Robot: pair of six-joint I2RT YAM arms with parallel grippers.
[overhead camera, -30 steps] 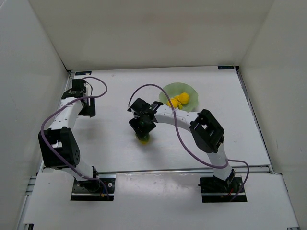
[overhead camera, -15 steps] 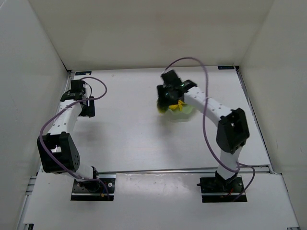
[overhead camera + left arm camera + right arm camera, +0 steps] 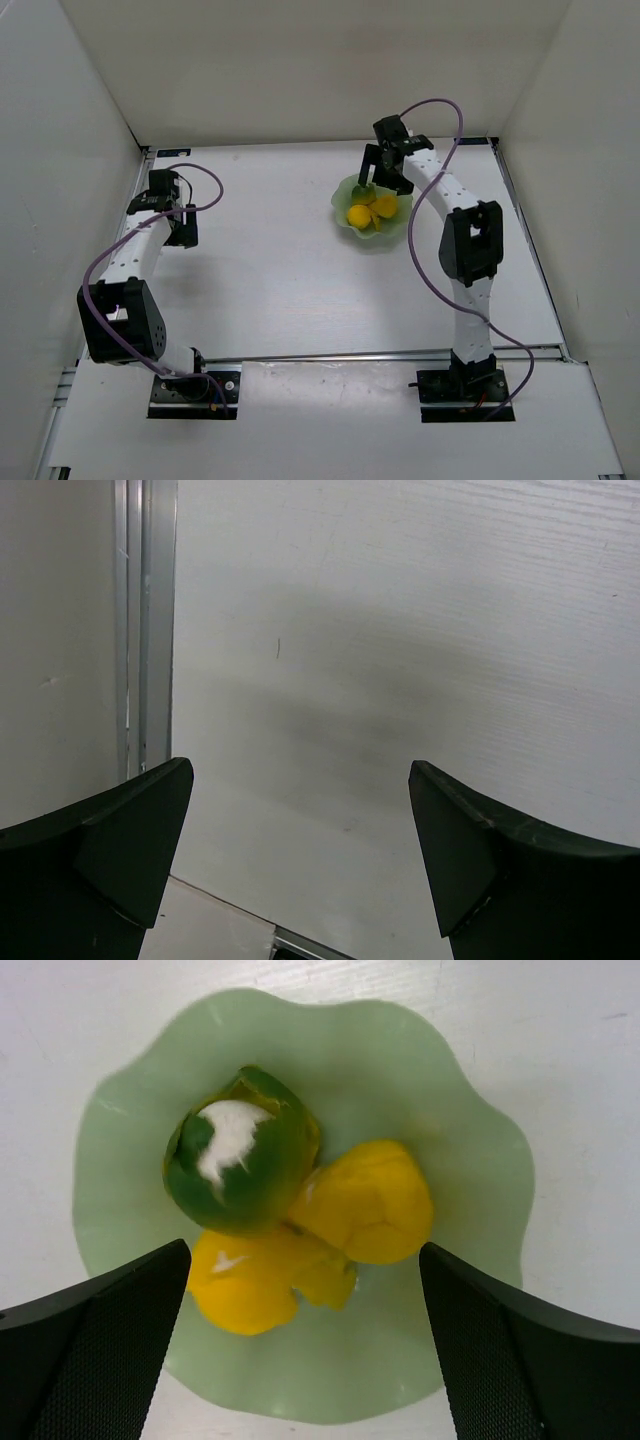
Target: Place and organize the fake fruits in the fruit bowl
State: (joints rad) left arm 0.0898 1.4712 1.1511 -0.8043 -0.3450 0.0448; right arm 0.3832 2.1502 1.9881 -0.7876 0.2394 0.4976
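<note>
All three fruits sit in the bowl point(image 3: 470, 1160)

Right pincer point(image 3: 384, 178) hangs spread and empty straight over the bowl, green fruit point(image 3: 240, 1150) touching both yellow ones point(image 3: 365, 1200); left pincer point(image 3: 300, 850), also spread, is far off over bare table point(image 3: 450, 630)

White table point(image 3: 280, 280) carries the fruit bowl point(image 3: 392, 227).

The pale green fruit bowl point(image 3: 470, 1170) with its wavy rim sits on the desk point(image 3: 280, 270), toward the far right. All three fake fruits lie inside, touching: a round green one point(image 3: 240, 1155), a yellow piece point(image 3: 368, 1203) beside it, another yellow piece point(image 3: 255, 1285) below them.
</note>
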